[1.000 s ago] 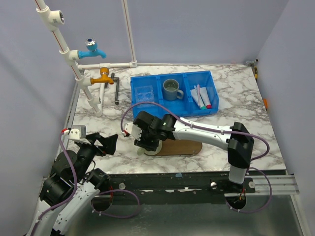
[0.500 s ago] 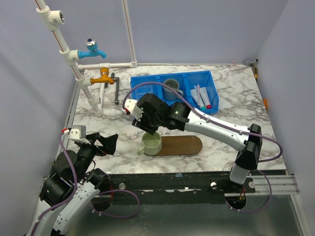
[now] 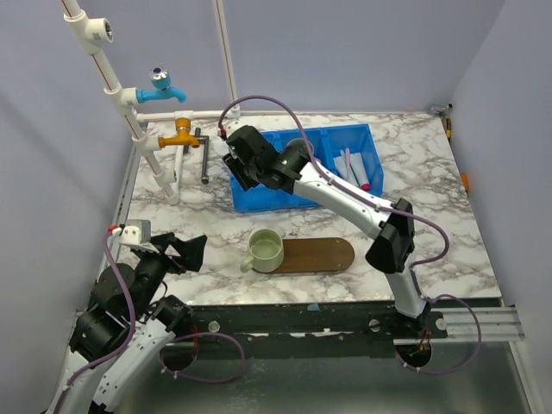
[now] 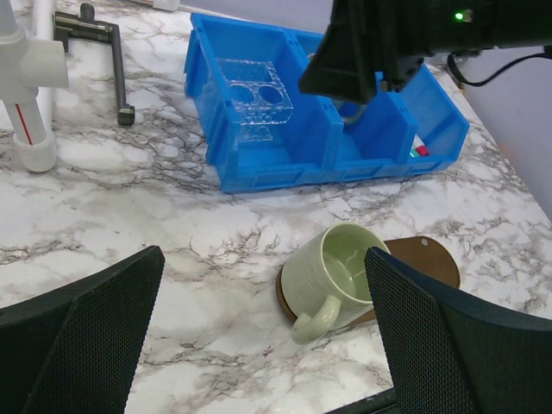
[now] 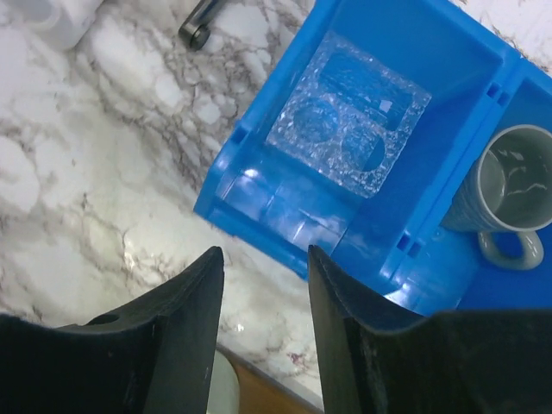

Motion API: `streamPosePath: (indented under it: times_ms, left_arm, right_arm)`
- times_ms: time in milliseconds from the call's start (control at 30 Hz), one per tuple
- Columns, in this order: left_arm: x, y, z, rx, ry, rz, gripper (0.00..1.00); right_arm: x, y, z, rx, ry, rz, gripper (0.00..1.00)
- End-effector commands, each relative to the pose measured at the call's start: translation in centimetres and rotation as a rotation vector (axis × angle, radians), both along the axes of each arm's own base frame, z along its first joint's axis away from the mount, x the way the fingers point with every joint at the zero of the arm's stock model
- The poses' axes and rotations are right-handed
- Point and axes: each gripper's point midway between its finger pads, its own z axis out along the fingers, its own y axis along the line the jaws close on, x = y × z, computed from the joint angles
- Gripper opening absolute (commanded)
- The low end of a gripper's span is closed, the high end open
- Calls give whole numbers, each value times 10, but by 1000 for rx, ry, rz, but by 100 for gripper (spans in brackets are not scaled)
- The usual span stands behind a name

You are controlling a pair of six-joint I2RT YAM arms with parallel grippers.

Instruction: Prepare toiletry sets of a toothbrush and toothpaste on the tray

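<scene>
Marble table [image 3: 431, 233], green mug [image 3: 266, 248] on tray [image 3: 323, 255]

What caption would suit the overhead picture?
Right gripper, open, hovers above the blue bin; a green cup sits on the wooden tray; left gripper idles open.

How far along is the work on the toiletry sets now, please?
Done: only a green cup sits on the tray's left end. In hand: nothing; the right pincer is open and empty above the blue bin. Left: the toothbrushes and tubes lie in the bin's right compartment, none on the tray.
</scene>
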Motion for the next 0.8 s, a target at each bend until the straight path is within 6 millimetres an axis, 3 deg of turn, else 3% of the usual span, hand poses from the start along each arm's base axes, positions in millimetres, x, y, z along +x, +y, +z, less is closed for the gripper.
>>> streamPosePath:
  times_ms: [0, 300, 767]
  left_arm:
    - [2, 0, -5, 21, 14, 4, 99]
    - [4, 0, -5, 29, 12, 6, 99]
    - [9, -1, -8, 40, 28, 15, 99]
  right_arm:
    - [39, -1, -4, 93, 15, -190, 47]
    - [84, -1, -29, 170, 45, -300, 46]
    - [110, 10, -76, 199, 96, -342, 41]
